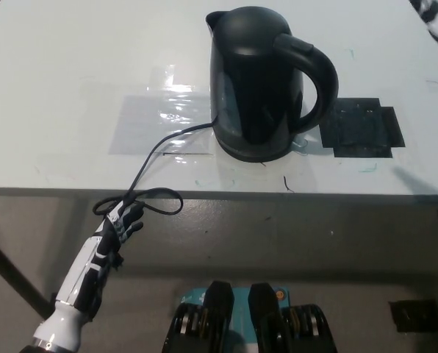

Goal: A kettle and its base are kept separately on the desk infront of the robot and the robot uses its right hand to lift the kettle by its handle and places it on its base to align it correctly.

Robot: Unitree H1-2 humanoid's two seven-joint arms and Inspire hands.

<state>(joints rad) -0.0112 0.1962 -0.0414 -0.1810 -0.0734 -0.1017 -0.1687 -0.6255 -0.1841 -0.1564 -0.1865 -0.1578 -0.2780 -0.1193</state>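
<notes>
A dark square patch (pixel 362 129) and a clear taped sheet (pixel 156 121) lie on the desk (pixel 57 88).

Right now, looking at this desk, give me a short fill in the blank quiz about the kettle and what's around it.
1. The black kettle stands upright with its handle turned toward the picture's ____.
2. The black cord runs from under the kettle and loops over the desk's front ____.
3. The white left robot hand hangs below the desk, beside the cord's ____.

Missing words: right; edge; loop
</notes>
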